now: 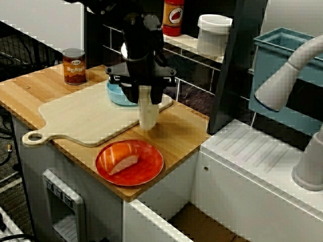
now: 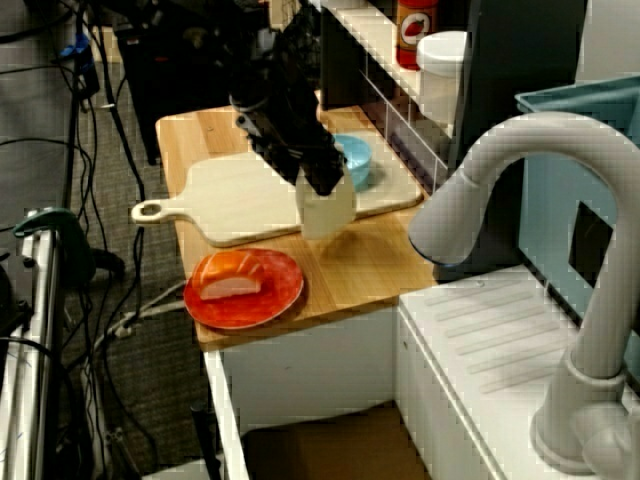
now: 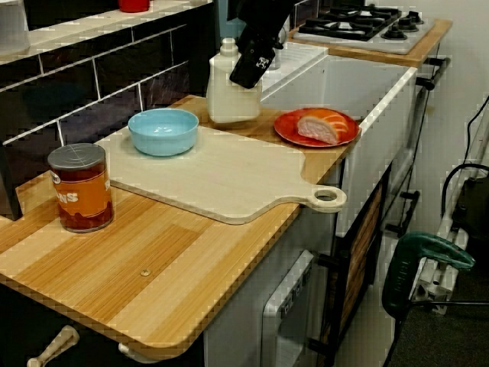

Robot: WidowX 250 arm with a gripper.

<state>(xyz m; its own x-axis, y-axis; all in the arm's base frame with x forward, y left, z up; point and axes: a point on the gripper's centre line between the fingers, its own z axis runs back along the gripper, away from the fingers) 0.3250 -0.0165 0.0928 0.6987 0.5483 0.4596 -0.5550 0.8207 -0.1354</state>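
In the high view from the counter's front, my black gripper (image 1: 145,93) comes down on the upper part of a white bottle (image 1: 149,115) and looks shut on it. The bottle stands upright at the right edge of a pale wooden cutting board (image 1: 86,118). The view past the faucet shows the same bottle (image 2: 326,212) under the gripper (image 2: 318,178). In the low view along the counter, the bottle (image 3: 228,95) and its cap show left of the gripper (image 3: 252,65). A light blue bowl (image 1: 117,95) sits on the board just behind the bottle.
A red plate (image 1: 146,169) holding a piece of salmon (image 1: 121,159) lies near the counter's front edge. A beans can (image 1: 74,66) stands at the back left. A red can (image 1: 173,17) and a white tub (image 1: 214,34) are on the shelf. Sink and faucet (image 2: 540,180) lie to the right.
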